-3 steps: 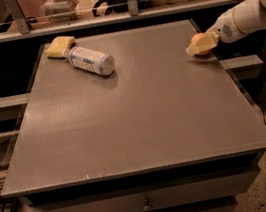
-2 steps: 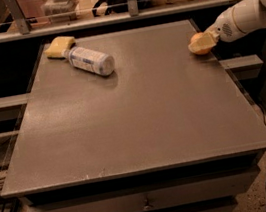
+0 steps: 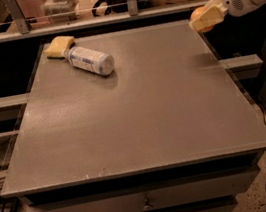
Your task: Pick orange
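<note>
The orange (image 3: 197,13) is a small round orange fruit held in the air above the table's far right edge. My gripper (image 3: 203,19) reaches in from the upper right on a white arm and is shut on the orange, with its pale fingers (image 3: 209,15) wrapped over most of the fruit. Only the orange's left side and lower edge show. The fruit is clear of the grey table top (image 3: 138,107), and a faint shadow lies below it on the table.
A white bottle (image 3: 90,59) lies on its side at the far left of the table. A flat yellow sponge (image 3: 58,46) touches its cap end at the far left corner. A rail and shelves with goods run behind the table. Drawers front the table below.
My gripper has lifted the orange off the table top and now holds it higher, above the far right edge. The bottle and sponge have not moved.
</note>
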Tool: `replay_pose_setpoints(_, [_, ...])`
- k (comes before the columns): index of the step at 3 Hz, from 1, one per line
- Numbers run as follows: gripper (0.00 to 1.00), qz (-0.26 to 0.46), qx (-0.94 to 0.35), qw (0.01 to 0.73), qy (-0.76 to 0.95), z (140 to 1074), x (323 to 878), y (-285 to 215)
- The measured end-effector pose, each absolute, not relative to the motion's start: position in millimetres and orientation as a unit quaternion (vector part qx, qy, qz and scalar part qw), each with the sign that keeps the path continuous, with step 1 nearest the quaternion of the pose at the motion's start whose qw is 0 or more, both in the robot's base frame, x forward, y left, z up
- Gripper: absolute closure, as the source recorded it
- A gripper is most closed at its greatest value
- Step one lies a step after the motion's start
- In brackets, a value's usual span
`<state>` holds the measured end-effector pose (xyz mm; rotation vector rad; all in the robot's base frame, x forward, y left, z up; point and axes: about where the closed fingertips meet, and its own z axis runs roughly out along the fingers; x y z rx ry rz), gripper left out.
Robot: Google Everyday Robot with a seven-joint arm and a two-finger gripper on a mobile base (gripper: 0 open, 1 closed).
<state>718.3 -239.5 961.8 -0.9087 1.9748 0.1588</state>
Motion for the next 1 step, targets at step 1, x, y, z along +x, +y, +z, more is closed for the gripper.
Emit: replay_pose_setpoints(1, [1.00, 0.060, -0.378, 0.467, 0.797, 969.3, 716.6, -237.4])
